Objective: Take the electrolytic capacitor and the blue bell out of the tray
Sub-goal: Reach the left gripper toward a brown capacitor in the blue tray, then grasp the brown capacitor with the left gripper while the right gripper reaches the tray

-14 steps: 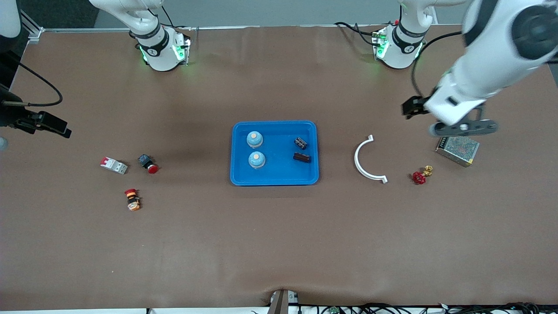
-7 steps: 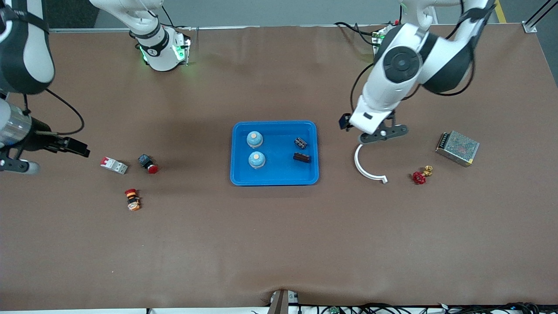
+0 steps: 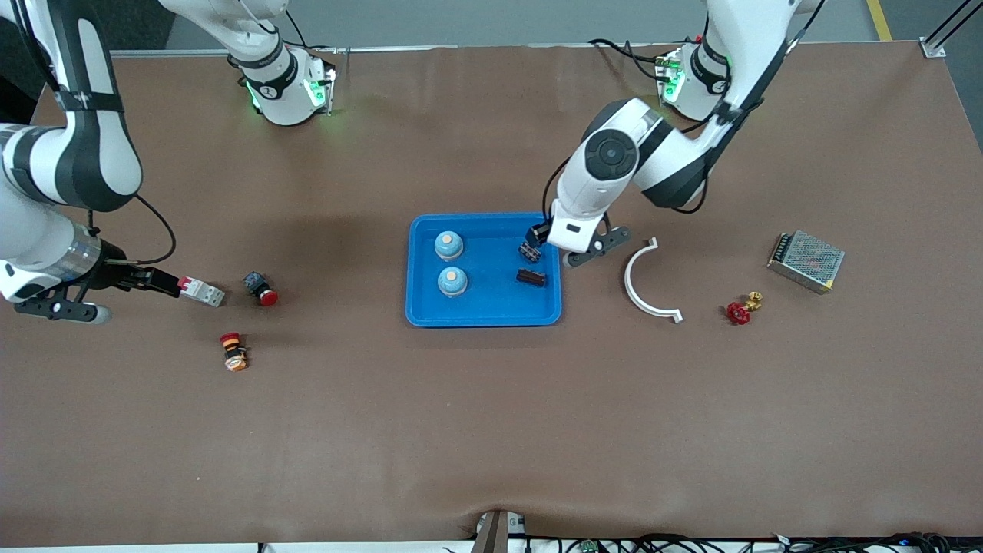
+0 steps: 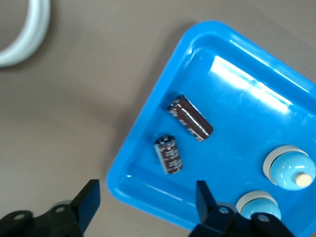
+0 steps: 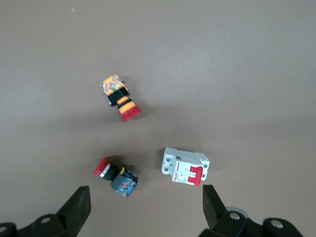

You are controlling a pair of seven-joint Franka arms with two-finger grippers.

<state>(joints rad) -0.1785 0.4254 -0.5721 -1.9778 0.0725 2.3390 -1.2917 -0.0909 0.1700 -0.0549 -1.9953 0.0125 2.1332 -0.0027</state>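
Left claw (image 3: 535,233) hangs spread wide over the blue tray's (image 3: 484,316) edge at frame centre, two capacitors (image 4: 168,154) lying in the tray under it, two bells (image 3: 448,246) alongside. Right claw (image 3: 157,282), also wide open, hovers mid-left over the white breaker (image 3: 201,292).

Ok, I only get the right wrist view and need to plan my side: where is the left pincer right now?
Observer: The left pincer hovers over the rim of the blue plastic tray, at its left-arm end.
Operator: Holding anything?
Observer: No. Its fingers are apart and empty, and two dark cylindrical capacitors lie in the tray below it.
Operator: And the bells?
Observer: Two pale blue domed bells sit in the same tray, toward the right arm's end.
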